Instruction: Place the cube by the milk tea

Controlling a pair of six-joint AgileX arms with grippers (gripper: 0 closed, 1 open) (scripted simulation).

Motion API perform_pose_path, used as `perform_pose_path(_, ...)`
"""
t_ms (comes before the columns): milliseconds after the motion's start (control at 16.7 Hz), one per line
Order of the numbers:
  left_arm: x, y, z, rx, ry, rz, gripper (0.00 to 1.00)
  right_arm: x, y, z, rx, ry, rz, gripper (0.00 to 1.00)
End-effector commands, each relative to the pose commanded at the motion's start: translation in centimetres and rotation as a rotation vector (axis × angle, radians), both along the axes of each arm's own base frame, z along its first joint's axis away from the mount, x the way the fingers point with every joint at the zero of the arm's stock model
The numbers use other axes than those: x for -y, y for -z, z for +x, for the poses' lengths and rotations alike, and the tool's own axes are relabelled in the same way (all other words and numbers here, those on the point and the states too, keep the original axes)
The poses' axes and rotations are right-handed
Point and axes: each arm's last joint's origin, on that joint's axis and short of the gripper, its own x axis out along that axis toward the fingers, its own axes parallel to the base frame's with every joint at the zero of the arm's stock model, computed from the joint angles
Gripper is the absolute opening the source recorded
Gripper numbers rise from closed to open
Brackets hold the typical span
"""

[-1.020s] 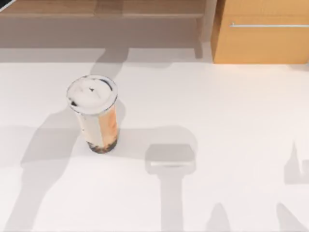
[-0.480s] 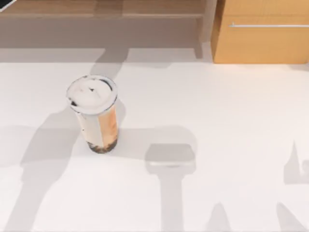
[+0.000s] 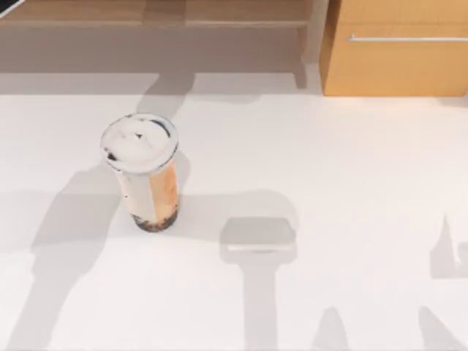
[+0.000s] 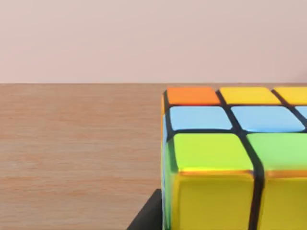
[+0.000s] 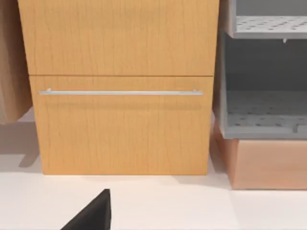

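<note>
Multicoloured cube [image 4: 230, 158] close against left claw

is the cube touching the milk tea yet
Apart. The left wrist view has the cube on a wooden surface; the milk tea stands alone on the white table.

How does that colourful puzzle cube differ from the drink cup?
The cube is boxy with flat tiles in orange, yellow, light blue and green; the milk tea is a tall round cup with a white lid. The cube rests on a brown wooden surface, the milk tea stands upright on the white table.
</note>
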Motion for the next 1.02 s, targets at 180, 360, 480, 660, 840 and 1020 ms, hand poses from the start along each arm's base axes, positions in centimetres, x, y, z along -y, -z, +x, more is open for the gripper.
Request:
perform_pose_path(180,0.0,0.0,0.0,0.000,0.000,0.000,0.00,0.0,0.0,0.0,0.000,0.000,0.000,1.00)
perform_pose_path(360,0.0,0.0,0.0,0.000,0.000,0.000,0.00,0.0,0.0,0.0,0.000,0.000,0.000,1.00)
perform_pose_path(480,0.0,0.0,0.0,0.000,0.000,0.000,0.00,0.0,0.0,0.0,0.000,0.000,0.000,1.00)
perform_pose_path(660,0.1,-0.6,-0.4,0.011,0.006,0.004,0.00,0.0,0.0,0.0,0.000,0.000,0.000,1.00)
perform_pose_path(840,-0.2,-1.1,-0.4,-0.003,0.000,0.014,0.00,0.0,0.0,0.0,0.000,0.000,0.000,1.00)
perform_pose_path(1020,-0.2,-1.0,0.0,-0.008,-0.008,0.006,0.00,0.0,0.0,0.0,0.000,0.000,0.000,1.00)
